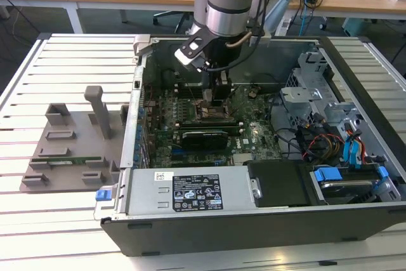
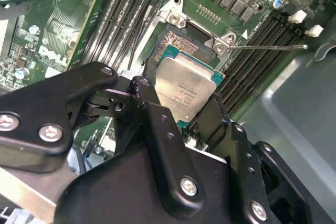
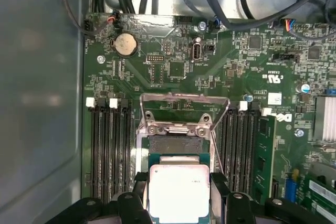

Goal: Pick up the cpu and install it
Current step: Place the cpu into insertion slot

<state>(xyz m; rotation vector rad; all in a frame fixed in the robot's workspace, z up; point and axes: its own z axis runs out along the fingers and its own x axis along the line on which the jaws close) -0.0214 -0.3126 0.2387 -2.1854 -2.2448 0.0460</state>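
The cpu [image 2: 185, 88] [image 3: 178, 191], a flat square chip with a silvery top and green edge, sits between my gripper's black fingers [image 2: 140, 92] [image 3: 138, 181]. My gripper [image 1: 214, 96] [image 2: 181, 106] [image 3: 178, 184] is shut on it, low inside the open computer case. Just under and beyond the chip lies the motherboard socket [image 2: 181, 43] [image 3: 176, 145] with its contact field bare. The socket's metal load plate [image 3: 184, 111] stands hinged open, and its thin lever [image 2: 268, 47] sticks out to the side.
Memory slots [image 3: 107, 145] flank the socket, one holding a green stick [image 3: 265, 156]. In the case are a power supply [image 1: 190, 191], a drive cage [image 1: 317, 93] and cables [image 1: 317, 144]. A grey parts fixture [image 1: 70, 144] rests on the slatted table at the exterior view's left.
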